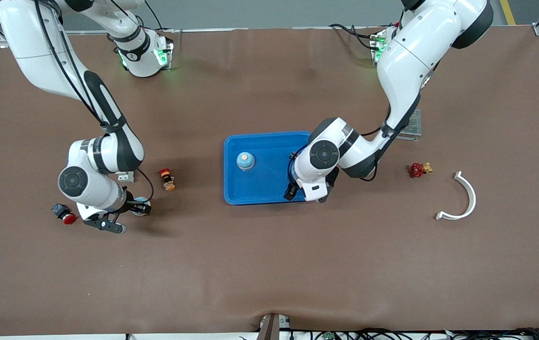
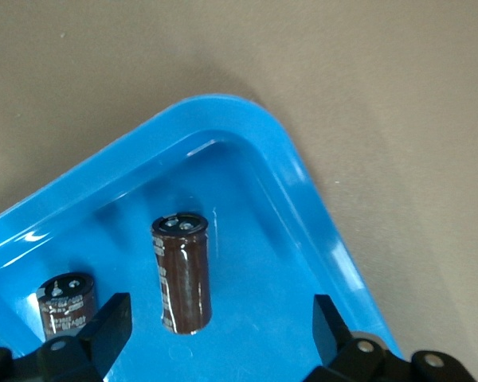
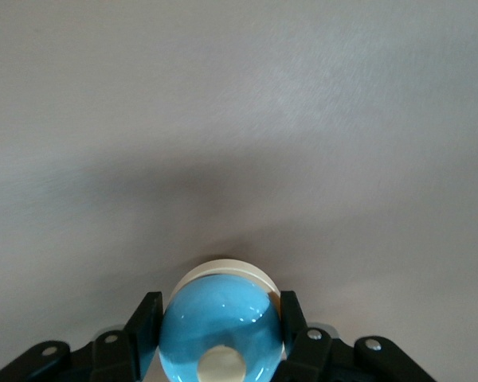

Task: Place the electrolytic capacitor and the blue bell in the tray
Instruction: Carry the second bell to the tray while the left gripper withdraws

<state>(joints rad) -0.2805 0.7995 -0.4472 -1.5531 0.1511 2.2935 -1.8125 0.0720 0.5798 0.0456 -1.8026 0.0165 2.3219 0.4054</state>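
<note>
The blue tray (image 1: 264,193) lies mid-table. In the left wrist view a dark brown electrolytic capacitor (image 2: 182,270) rests on the tray (image 2: 303,207) floor near a corner. My left gripper (image 2: 219,330) is open just above it, fingers (image 2: 111,326) well apart from it. A second capacitor (image 2: 66,302) rests beside it. One blue bell (image 1: 245,161) stands in the tray. Toward the right arm's end of the table, my right gripper (image 1: 139,208) is shut on another blue bell (image 3: 219,330), whose white base is off the table.
An orange and red push button (image 1: 167,179) lies between the right gripper and the tray. A black and red button (image 1: 64,213) lies beside the right gripper. Toward the left arm's end are a red valve (image 1: 418,169), a white curved piece (image 1: 463,198) and a metal rack (image 1: 411,126).
</note>
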